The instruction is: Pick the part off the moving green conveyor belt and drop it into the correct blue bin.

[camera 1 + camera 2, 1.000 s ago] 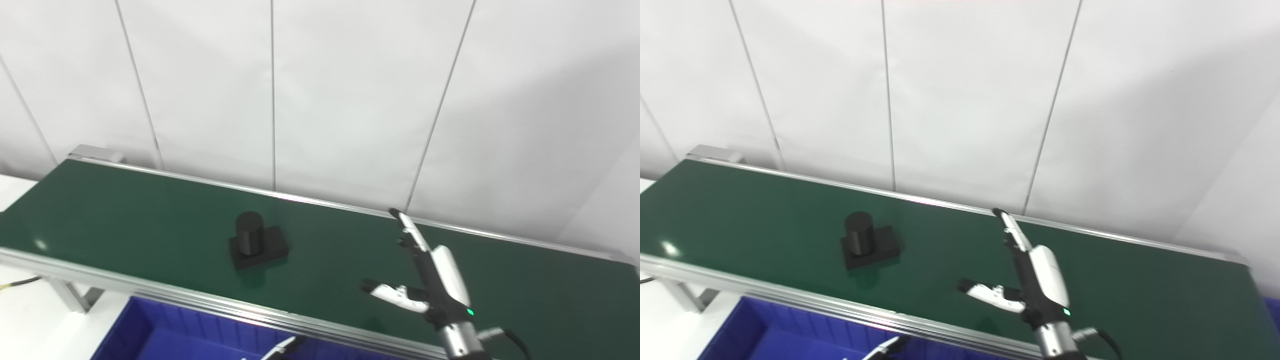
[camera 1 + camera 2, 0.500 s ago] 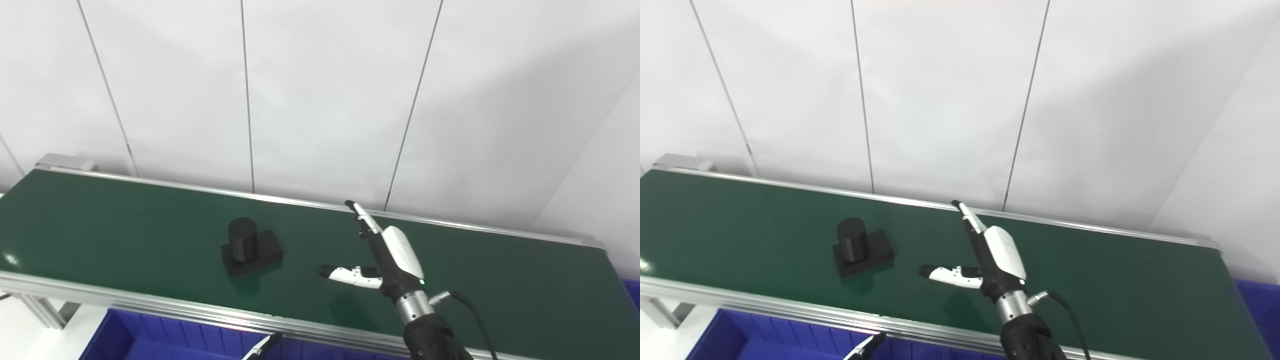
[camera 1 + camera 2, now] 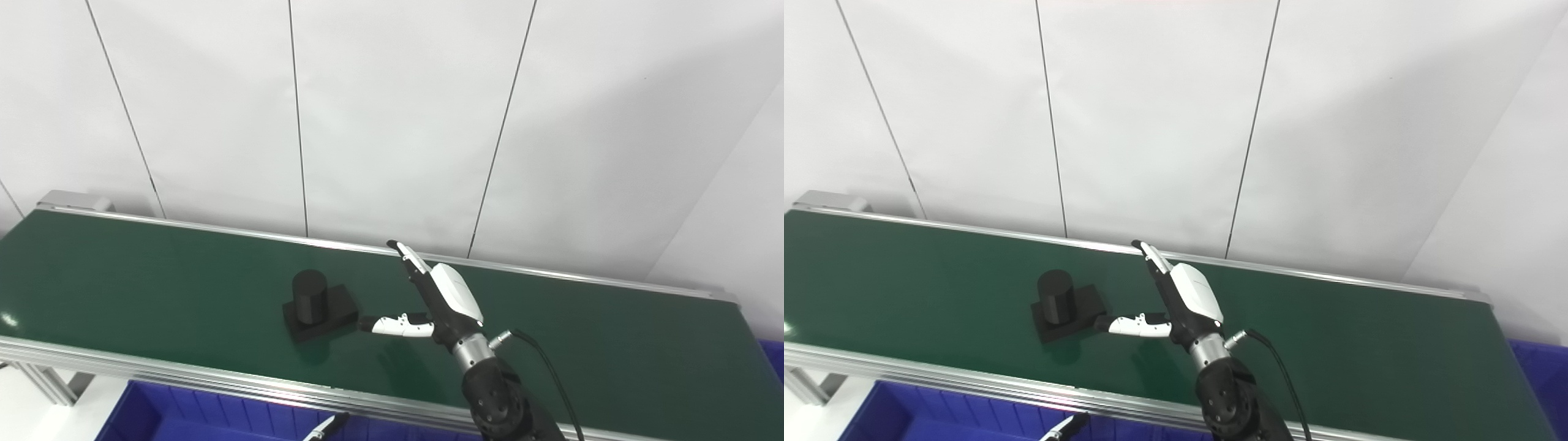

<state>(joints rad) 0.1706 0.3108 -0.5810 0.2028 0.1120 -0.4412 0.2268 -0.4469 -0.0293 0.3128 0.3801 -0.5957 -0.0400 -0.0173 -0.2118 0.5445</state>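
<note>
Right hand [image 3: 432, 300], fingers spread and holding nothing, hovers above the belt [image 3: 153, 269] with its thumb tip just beside the part [image 3: 318, 306] (an upright black cylinder on a flat base); belt motion may carry the part past before closure

— Can you read anything out there: a label, a number, a brand?

— No, nothing legible. My right hand [image 3: 432, 300] has a plain white shell with no lettering I can make out. The black part [image 3: 318, 306] carries no marking, and the green conveyor belt [image 3: 153, 275] is bare of print.

— The bins?

— The blue bin [image 3: 184, 416] shows no tag or number from here either.
</note>
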